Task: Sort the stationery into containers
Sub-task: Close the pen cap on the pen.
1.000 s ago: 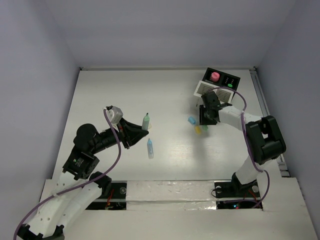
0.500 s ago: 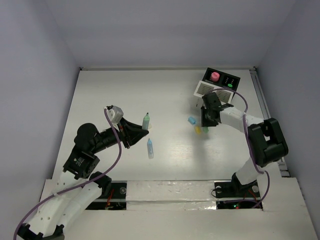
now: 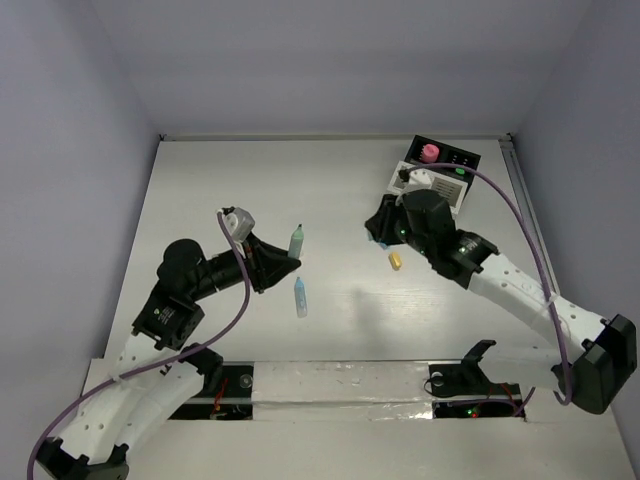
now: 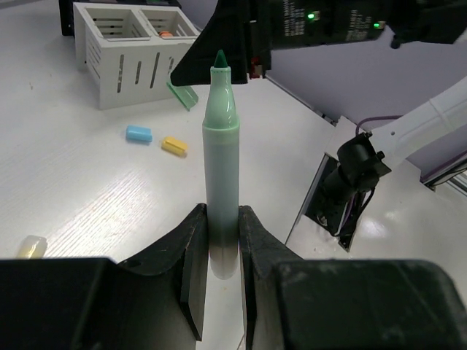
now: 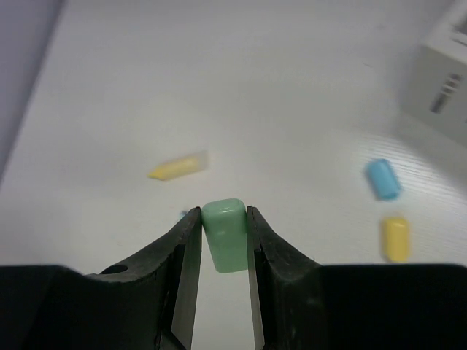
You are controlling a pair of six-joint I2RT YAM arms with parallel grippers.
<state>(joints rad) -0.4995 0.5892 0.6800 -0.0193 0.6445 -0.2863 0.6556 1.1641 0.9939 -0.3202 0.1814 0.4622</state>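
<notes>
Left wrist view: the left gripper (image 4: pixel 221 226) is pinched narrow on the lower barrel of a smooth pale green pen (image 4: pixel 220 146). The pen is round-bodied and tapers to a darker pointed tip that aims away from the camera. Beneath it, the white desk (image 4: pixel 87 189) shows a faint wood grain. On it lie a rounded blue chunk (image 4: pixel 138 133) and a yellow chunk (image 4: pixel 174 146), near each other but apart. Beyond them is the white slatted box (image 4: pixel 124 62), with square compartments and vertical slots cut in its walls.

In the right wrist view, the right gripper (image 5: pixel 222 216) is closed on a small matte green chunk (image 5: pixel 225 237) with rounded corners, held above the desk.

From the top external camera, the black box (image 3: pixel 462 160) sits joined behind the white box near the desk's far right corner, and a round pink button sits on it. A pale blue pen (image 3: pixel 300 297) lies by itself between the arms. Open desk stretches along the far side and the left, bounded by plain walls on three sides.
</notes>
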